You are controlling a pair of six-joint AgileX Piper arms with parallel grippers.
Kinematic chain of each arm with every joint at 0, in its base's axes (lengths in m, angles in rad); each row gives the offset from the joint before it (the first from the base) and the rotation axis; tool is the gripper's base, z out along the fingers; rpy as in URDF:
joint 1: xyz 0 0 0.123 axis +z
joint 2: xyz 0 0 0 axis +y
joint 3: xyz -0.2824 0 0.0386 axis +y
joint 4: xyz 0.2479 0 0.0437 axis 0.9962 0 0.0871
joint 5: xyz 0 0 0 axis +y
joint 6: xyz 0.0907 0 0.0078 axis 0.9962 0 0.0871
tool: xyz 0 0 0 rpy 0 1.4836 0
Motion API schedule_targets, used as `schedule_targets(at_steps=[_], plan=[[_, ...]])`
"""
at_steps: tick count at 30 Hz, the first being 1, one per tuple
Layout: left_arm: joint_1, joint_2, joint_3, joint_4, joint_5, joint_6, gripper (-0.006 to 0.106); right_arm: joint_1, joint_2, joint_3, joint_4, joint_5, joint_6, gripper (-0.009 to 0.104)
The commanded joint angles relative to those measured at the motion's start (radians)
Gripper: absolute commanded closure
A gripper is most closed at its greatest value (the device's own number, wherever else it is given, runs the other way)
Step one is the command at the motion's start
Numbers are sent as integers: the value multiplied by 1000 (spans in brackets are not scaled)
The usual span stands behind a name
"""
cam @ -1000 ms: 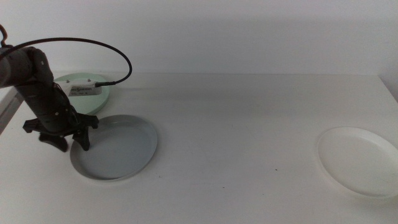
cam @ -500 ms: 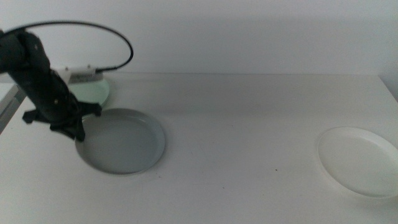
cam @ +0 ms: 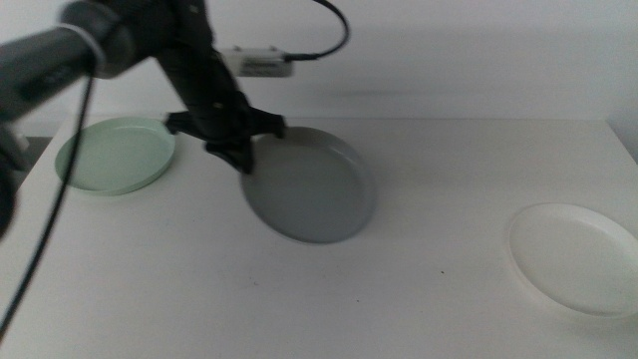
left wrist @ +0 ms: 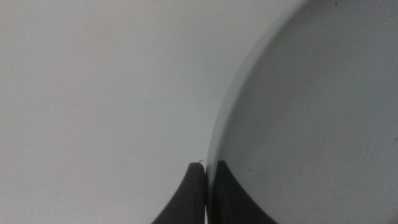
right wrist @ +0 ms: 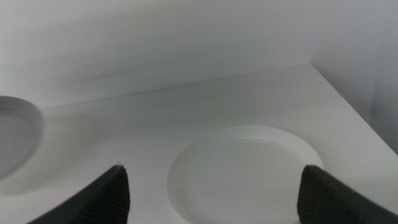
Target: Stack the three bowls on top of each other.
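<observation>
Left gripper (cam: 242, 152) clamped on rim of grey bowl (cam: 311, 186), bowl held tilted above the table (cam: 399, 289).

Left wrist view: jaws pinched together on the bowl's edge (left wrist: 214, 143), one jaw inside the rim, one outside; grey bowl extending from the gripper toward the table's centre, inner face turned toward the middle camera; middle view: pale mint green bowl (cam: 115, 155) resting flat on the table, behind the gripper on the arm's own side, apart from the grey bowl; white bowl (cam: 573, 257) flat on the table, well apart from the left gripper, on the far side beyond the grey bowl. Right gripper (right wrist: 211, 186) spread wide, empty, out of the middle view; white bowl (right wrist: 245, 165) lying just ahead of it, between the two jaw tips; edge of the grey bowl (right wrist: 15, 140) visible off to one side.
</observation>
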Motion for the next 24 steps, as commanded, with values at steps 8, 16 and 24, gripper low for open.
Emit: schedule_targets(at_steps=[8,16,24], plan=[[-81,123,-60,-71,-60,-10,102,-5,-4,4,-5,-10,-2,2],[-81,180,-60,-101,-90,1,102,-5,-4,4,-5,-10,-2,2],[-81,220,-60,-160,-101,24,102,-5,-4,4,-5,-10,-2,2]])
